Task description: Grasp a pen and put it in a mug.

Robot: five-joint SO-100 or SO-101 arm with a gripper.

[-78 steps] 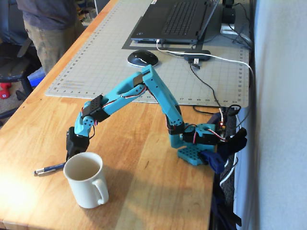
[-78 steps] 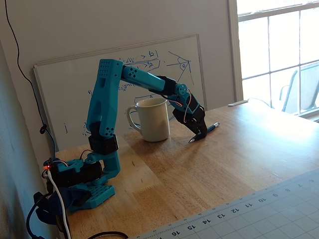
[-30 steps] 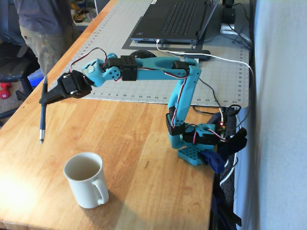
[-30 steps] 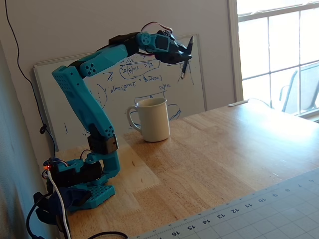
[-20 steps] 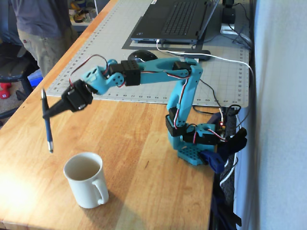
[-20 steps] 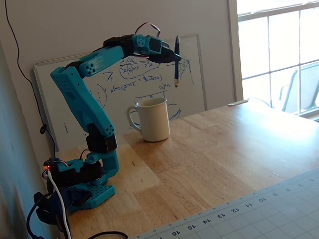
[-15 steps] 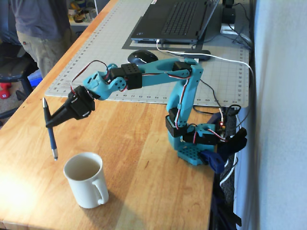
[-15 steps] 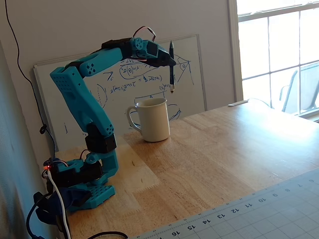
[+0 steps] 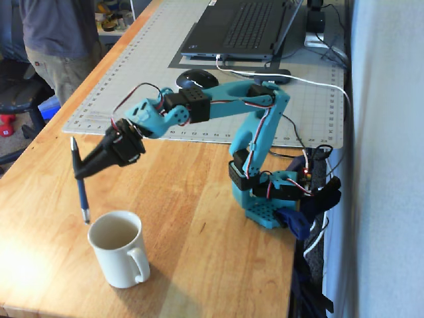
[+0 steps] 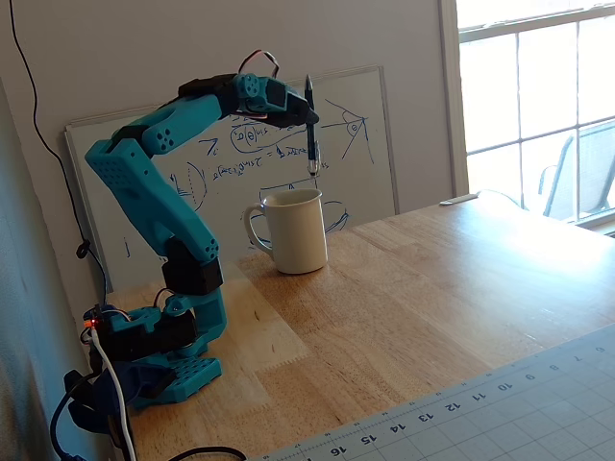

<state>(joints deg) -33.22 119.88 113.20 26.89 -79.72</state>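
Note:
The cream-white mug (image 9: 121, 255) (image 10: 294, 230) stands upright on the wooden table, handle toward the lower right in a fixed view. My gripper (image 9: 81, 172) (image 10: 310, 119) is shut on the dark pen (image 9: 81, 187) (image 10: 311, 133), which hangs nearly upright in the air. The pen's silvery clip end points down, just above the mug's rim and slightly to its left side in a fixed view. In the other fixed view the clip end hovers right over the mug's opening.
A grey cutting mat (image 9: 165, 73) carries a laptop (image 9: 245, 30), a mouse (image 9: 196, 78) and cables. A person (image 9: 56, 40) stands at the table's far left corner. A whiteboard (image 10: 240, 163) leans against the wall behind the mug. My arm's base (image 9: 271, 199) is clamped at the right edge.
The gripper has carried the pen from lying on the table up into the air, then steadily lower and closer to the mug; the pen has turned more upright.

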